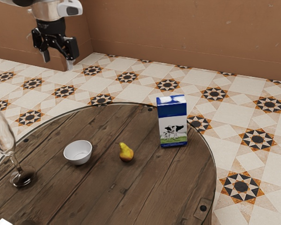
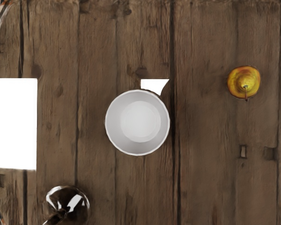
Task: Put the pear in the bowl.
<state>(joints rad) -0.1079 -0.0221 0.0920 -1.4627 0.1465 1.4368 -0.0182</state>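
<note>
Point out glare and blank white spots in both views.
Wrist view: bright reflections on the clear stemmed glass; a featureless white rectangle and a smaller white patch at the rim of the round white bowl, whether glare or objects I cannot tell. Exterior view: pale sheen along the glass.

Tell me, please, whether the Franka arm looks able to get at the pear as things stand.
Probably yes: the claw hangs open and empty, and the pear stands upright, with the bowl and carton clear of it.
</note>
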